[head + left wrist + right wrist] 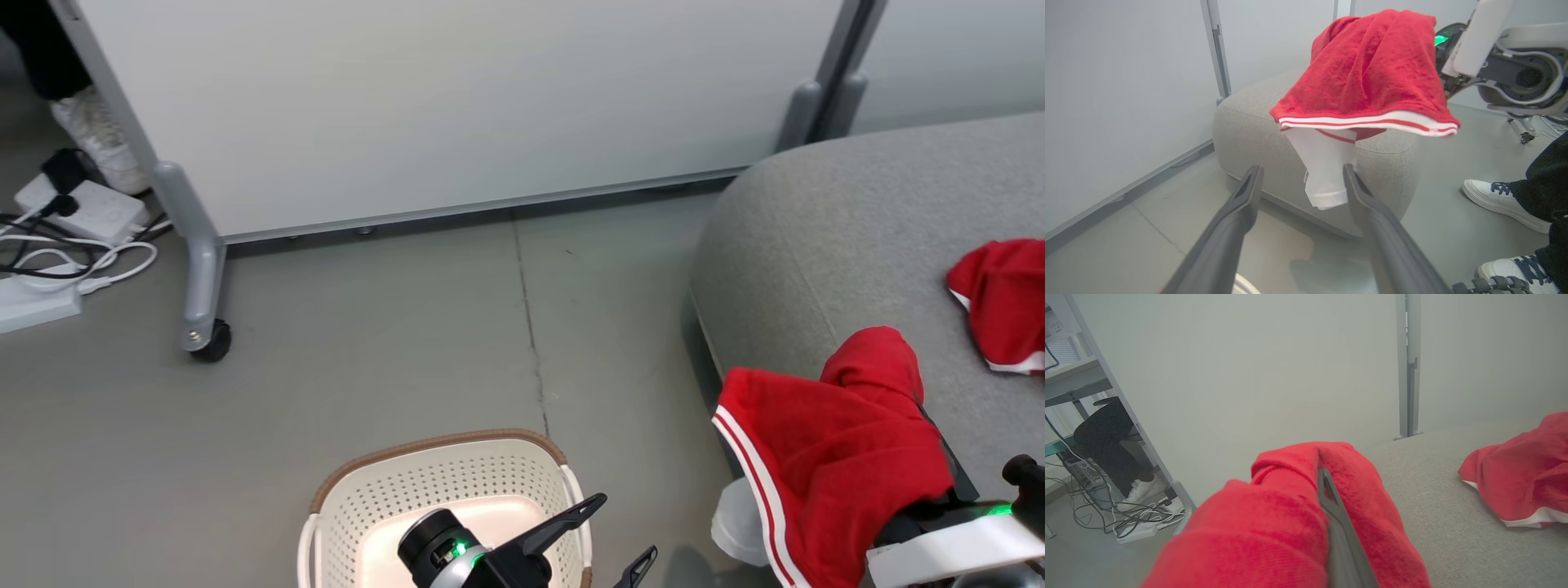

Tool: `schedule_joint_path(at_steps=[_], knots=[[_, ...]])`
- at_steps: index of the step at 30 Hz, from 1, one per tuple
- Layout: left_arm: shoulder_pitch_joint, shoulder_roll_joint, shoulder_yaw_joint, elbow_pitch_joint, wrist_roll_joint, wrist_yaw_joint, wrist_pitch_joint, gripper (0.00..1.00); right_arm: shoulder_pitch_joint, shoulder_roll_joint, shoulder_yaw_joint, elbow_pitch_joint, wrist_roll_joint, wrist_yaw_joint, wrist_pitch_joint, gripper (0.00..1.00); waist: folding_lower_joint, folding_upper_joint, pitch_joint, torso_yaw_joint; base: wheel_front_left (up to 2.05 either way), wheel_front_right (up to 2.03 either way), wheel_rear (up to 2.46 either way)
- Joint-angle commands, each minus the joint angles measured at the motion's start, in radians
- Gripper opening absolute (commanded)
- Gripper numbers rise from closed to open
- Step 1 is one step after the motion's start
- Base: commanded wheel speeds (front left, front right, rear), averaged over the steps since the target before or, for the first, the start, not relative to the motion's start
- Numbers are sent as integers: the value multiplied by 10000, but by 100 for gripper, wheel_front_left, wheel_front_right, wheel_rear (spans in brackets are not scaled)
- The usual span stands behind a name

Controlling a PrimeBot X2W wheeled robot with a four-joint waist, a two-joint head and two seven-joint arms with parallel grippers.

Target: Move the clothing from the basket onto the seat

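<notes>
- The right end effector [1322,477] pinches a fold of the red garment [824,457]. One dark finger shows against the cloth and the other is buried in it.
- The garment hangs at the front edge of the seat [816,229], and most of its bulk is out over the floor rather than over the cushion.
- Risk: if it is let go here, I judge the overhanging weight would drag the garment off the rounded edge. It needs carrying further in first.
- Risk: cloth is wrapped over the fingers, so it may cling when they part and get pulled back off the seat.
- The left end effector [625,527] is spread wide and holds nothing, hovering over the basket [433,445].
- A second garment [1000,302] lies on the seat, well apart from the held one.
- The left wrist view shows a white panel dangling below the striped hem, and a person's shoes [1506,204] close by. The head view gives just a pale bulge there.
- The head view shows the basket floor looking bare, though the arm hides part of it.
- The right wrist view shows the grip itself.
</notes>
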Motion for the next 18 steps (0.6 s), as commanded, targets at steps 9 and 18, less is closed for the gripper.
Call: schedule_joint_path(at_steps=[9,18], knots=[[-512,61,120,-43,150,0,-6,100,-275,28,-64,-203,-21,5,-49,0,0,0,632,-1507,0,0,0],[-675,133,129,-27,182,1,-5,100,-419,165,-39,-295,-62,6,-49,0,0,0,889,-2833,0,0,0]])
